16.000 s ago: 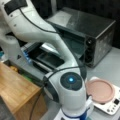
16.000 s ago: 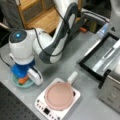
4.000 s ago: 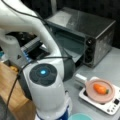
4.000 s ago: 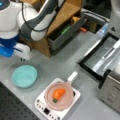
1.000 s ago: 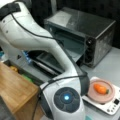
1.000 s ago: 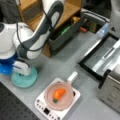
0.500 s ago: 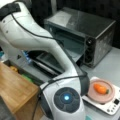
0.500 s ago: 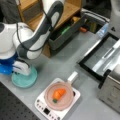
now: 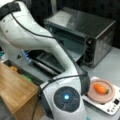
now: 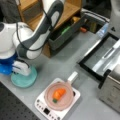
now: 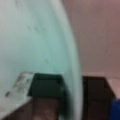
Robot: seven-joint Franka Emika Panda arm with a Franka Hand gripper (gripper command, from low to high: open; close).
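Fingers [image 10: 21, 71] down on teal plate [image 10: 25, 79], grip unclear; carrot [image 10: 58, 95] in pink pan [image 10: 51, 98] on induction cooktop.

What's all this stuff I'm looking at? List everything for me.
Plate: one, teal, on the grey table at a front view's left, under the gripper.
Carrot: one, orange, in the pink pan.
Pan: one, pink, on the white induction cooktop.
Induction cooktop: one, white, a front view's bottom.
Toaster oven: one, dark metal, door open.
Wooden shelf: one, brown, a front view's top.
Gripper: one, white, at the plate's rim.
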